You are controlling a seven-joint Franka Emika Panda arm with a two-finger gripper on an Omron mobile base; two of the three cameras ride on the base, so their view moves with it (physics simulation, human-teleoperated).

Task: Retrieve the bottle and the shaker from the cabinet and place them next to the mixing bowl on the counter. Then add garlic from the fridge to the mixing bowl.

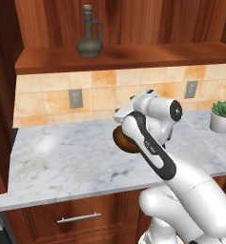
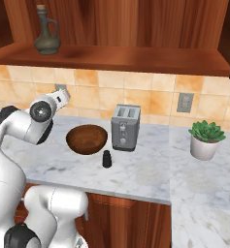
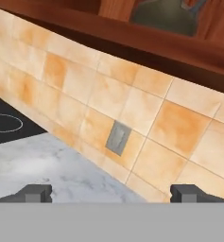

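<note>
A: Is there any writing or brand mark to read on these things?

B: None legible; the bottle (image 1: 89,39) is a plain dark olive jug with a narrow neck, a side handle and a pale stopper, and it bears no label that can be made out.

A: Where does the bottle sit?

B: On the wooden shelf (image 2: 136,57), in the upper left of both base views. In the hand view its lower body (image 3: 166,15) shows at the top edge, cut off by the frame.

A: And the other task things?

B: The mixing bowl (image 2: 86,139), round and dark brown wood, stands on the marble counter (image 2: 145,174) left of centre in the right base view, just beside the toaster (image 2: 125,127). A small black shaker (image 2: 106,159) stands in front of the bowl, near it. In the left base view the arm hides most of the bowl (image 1: 124,141).

A: The gripper?

B: The gripper (image 3: 112,193) has its two dark fingertips (image 3: 35,192) spread wide at the bottom corners of the hand view, nothing between them, facing the tiled wall and a grey outlet (image 3: 117,138)
</note>
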